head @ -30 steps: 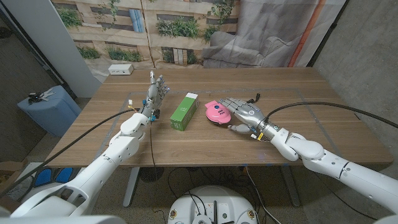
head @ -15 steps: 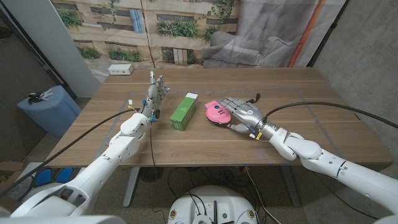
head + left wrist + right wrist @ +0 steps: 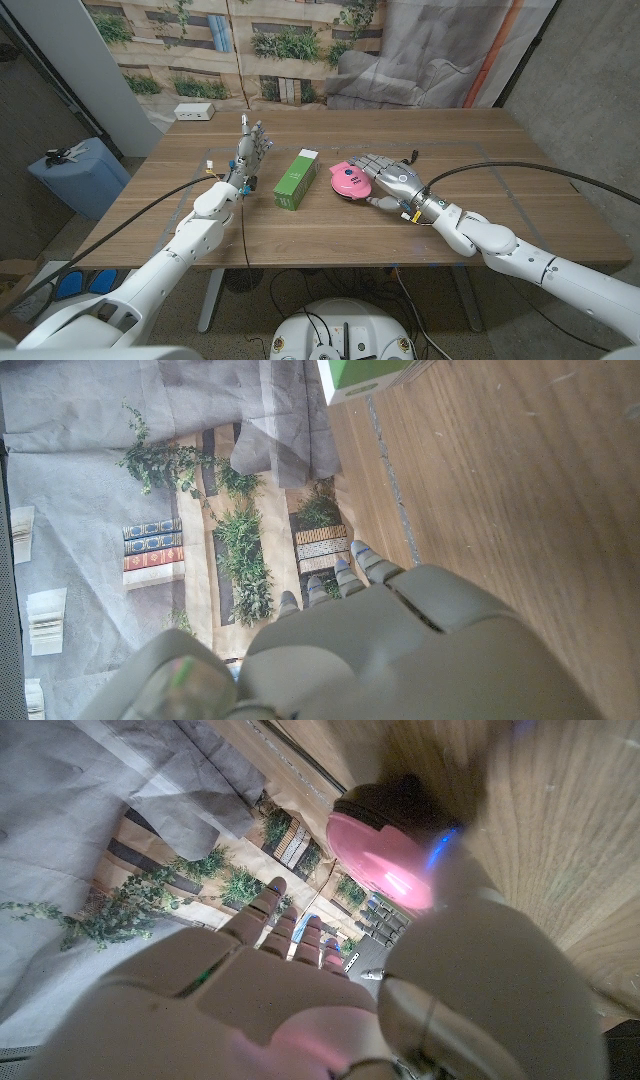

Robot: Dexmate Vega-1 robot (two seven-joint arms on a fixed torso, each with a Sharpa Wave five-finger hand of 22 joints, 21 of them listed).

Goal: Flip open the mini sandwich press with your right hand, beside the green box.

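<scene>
One pink sandwich press [image 3: 349, 180] at frame centre, one green box [image 3: 296, 178] left of it on the bench [image 3: 520, 170], right hand [image 3: 392, 183] fingers spread beside the press, contact unclear, left hand [image 3: 250, 152] fingers apart, empty

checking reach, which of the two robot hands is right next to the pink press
The right robot hand, fingers spread beside the pink sandwich press. The left robot hand stands left of the green box.
</scene>
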